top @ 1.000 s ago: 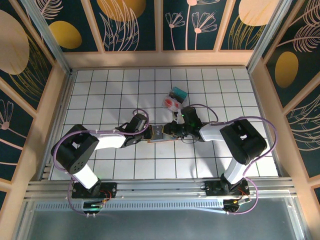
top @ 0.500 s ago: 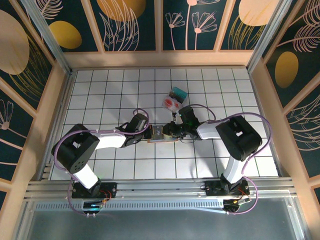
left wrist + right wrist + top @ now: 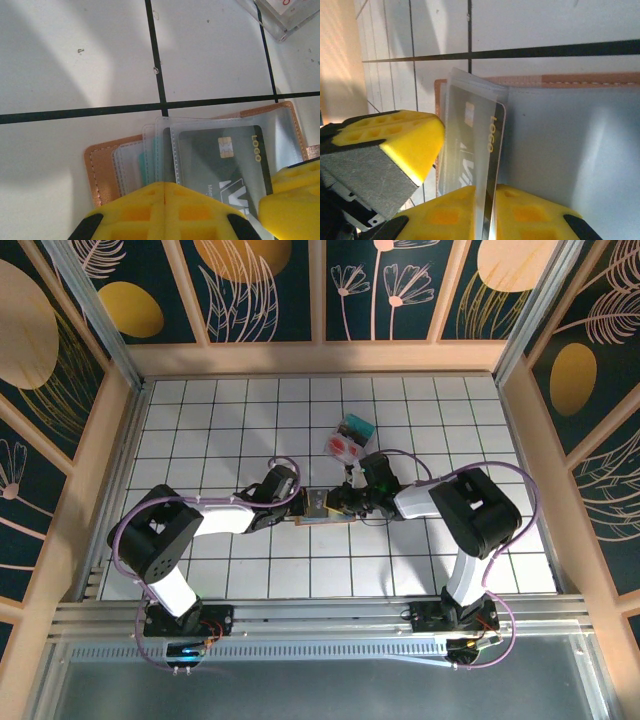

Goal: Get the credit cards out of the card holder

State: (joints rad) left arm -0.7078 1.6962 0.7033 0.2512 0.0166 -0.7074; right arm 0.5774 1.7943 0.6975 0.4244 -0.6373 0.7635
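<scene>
Right wrist: R hand (image 3: 485, 196) prob. pinches card (image 3: 472, 145).

From above, the card holder (image 3: 322, 508) lies open on the desk (image 3: 200, 420) at mid-frame, with the clear box (image 3: 347, 438) near it, further up the frame. In the left wrist view, a card (image 3: 220, 155) sits in the holder's top sleeve. The left fingers (image 3: 130, 212) overlap its lower edge and the right fingers (image 3: 292, 200) its lower-right corner.
</scene>
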